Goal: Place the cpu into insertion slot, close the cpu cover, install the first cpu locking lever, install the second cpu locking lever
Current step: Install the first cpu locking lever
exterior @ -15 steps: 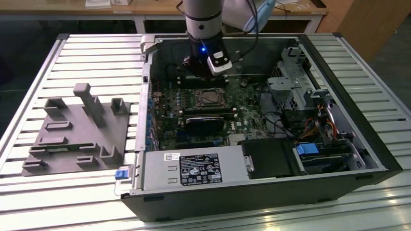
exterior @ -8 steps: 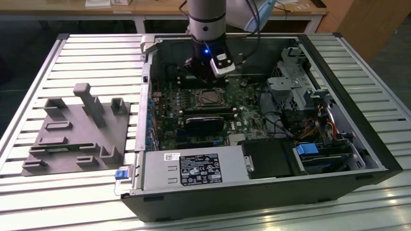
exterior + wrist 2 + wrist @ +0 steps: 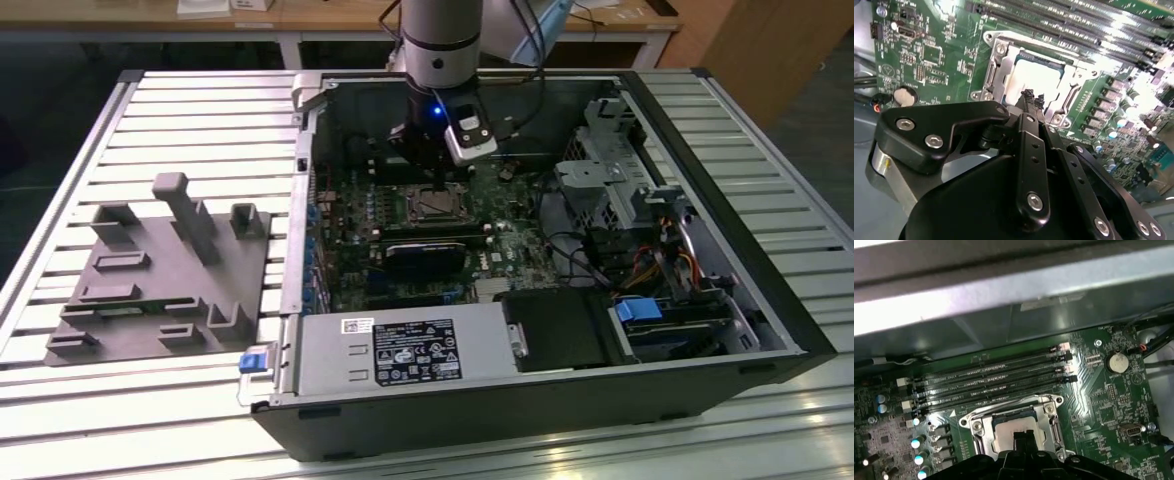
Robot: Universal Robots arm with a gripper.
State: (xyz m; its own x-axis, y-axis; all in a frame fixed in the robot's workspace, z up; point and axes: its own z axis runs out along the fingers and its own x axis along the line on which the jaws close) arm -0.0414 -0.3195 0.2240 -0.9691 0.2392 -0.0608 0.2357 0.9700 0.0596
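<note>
Exterior view: slatted metal table [image 3: 160,110] holds computer case [image 3: 747,330]; narrow fingers [image 3: 1033,98] above cpu [image 3: 1036,80].

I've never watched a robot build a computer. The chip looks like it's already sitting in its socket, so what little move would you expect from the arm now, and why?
Probably a small move straight down. In the second wrist view the gripper has its fingertips together right over the cpu, which lies flat inside the insertion slot with the cpu cover framing it. Going down a little would bring the closed fingertips to the cpu.
</note>
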